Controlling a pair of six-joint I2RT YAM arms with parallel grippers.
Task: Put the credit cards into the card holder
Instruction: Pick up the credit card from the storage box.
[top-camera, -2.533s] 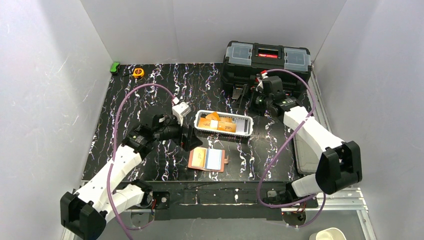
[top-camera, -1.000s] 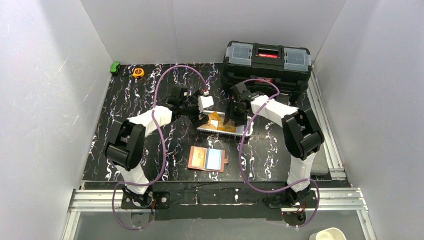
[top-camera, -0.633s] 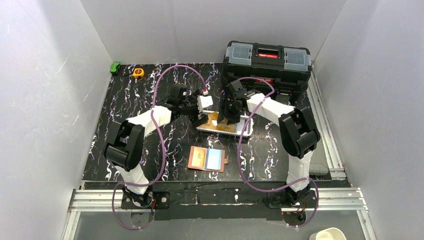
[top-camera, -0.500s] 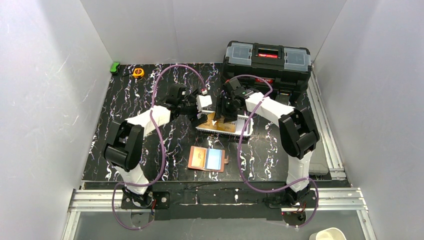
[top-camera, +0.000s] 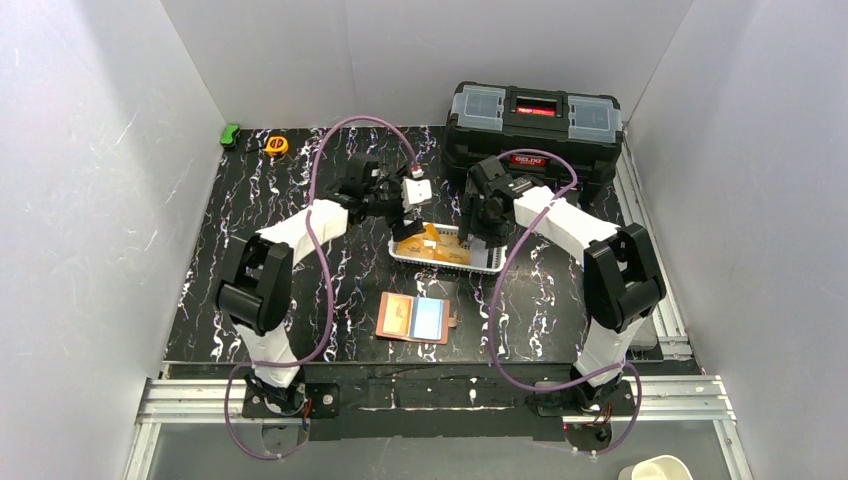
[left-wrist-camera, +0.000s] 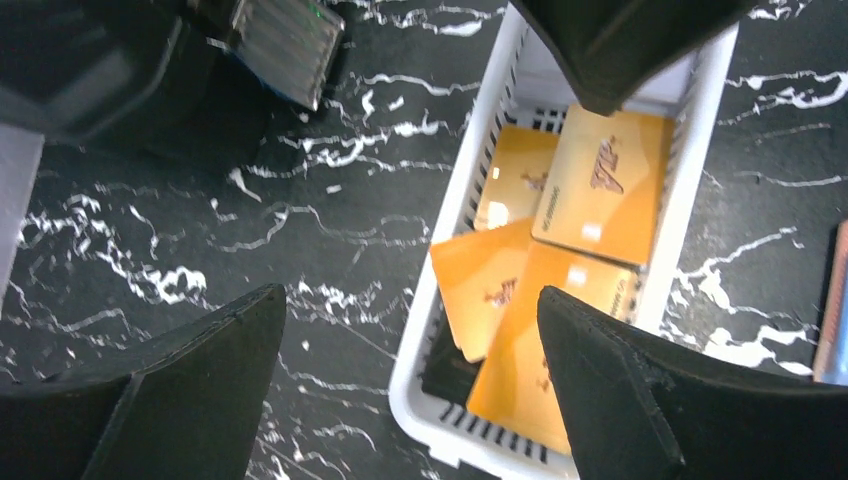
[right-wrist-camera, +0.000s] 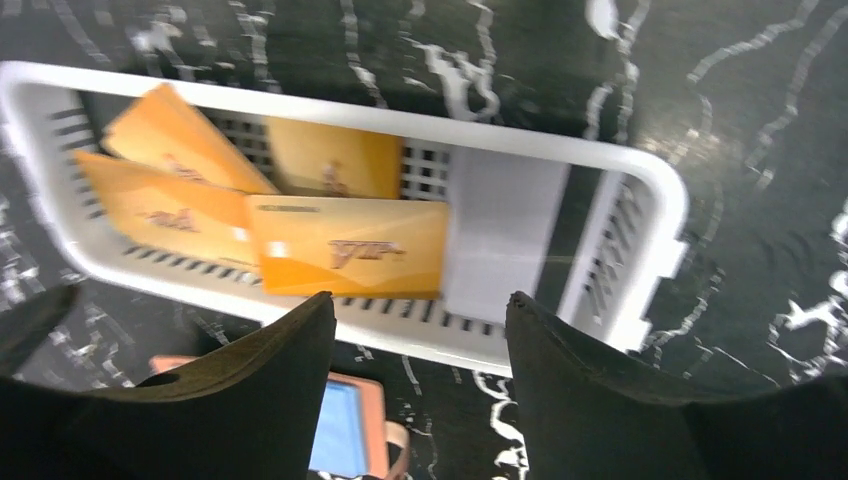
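Several orange credit cards (top-camera: 437, 245) lie overlapped in a white slotted basket (top-camera: 440, 263), with a pale card (right-wrist-camera: 500, 230) at its right end and a black card (left-wrist-camera: 450, 370) under the orange ones (left-wrist-camera: 560, 230). The salmon-pink card holder (top-camera: 414, 318) lies open in front of the basket, with an orange card and a light blue card (top-camera: 428, 318) on it. My left gripper (top-camera: 408, 230) is open and empty above the basket's left end (left-wrist-camera: 410, 296). My right gripper (top-camera: 480, 238) is open and empty above the basket's right part (right-wrist-camera: 420, 300). The card holder also shows in the right wrist view (right-wrist-camera: 375, 420).
A black toolbox (top-camera: 535, 125) stands at the back right, just behind the right arm. An orange tape measure (top-camera: 277, 145) and a green object (top-camera: 231, 134) lie at the back left. The basket's rim (left-wrist-camera: 415, 370) stands above the table.
My right gripper has moved right, from the basket's middle to its right part. My left gripper has shifted slightly back and right. Card holder unchanged.
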